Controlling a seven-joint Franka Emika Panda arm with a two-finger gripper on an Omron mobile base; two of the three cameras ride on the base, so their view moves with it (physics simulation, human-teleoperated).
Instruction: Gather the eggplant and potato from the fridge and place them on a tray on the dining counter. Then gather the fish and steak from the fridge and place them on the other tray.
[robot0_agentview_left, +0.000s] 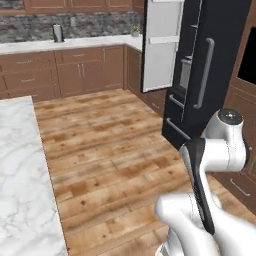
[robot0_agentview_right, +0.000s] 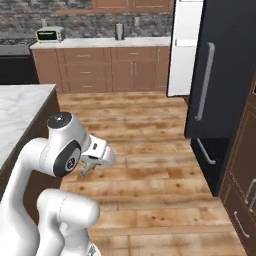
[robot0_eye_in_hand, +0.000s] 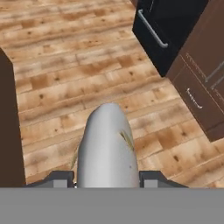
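Silvery fish (robot0_eye_in_hand: 107, 146) clamped in tool (robot0_eye_in_hand: 107, 178); arm folded low.

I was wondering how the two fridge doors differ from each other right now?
The left fridge door is swung open, showing its white inner side with shelf rails; the right fridge door is partly open, showing its black front. The right one displays a long silver handle; the left one's handle faces away. Both are tall and narrow.
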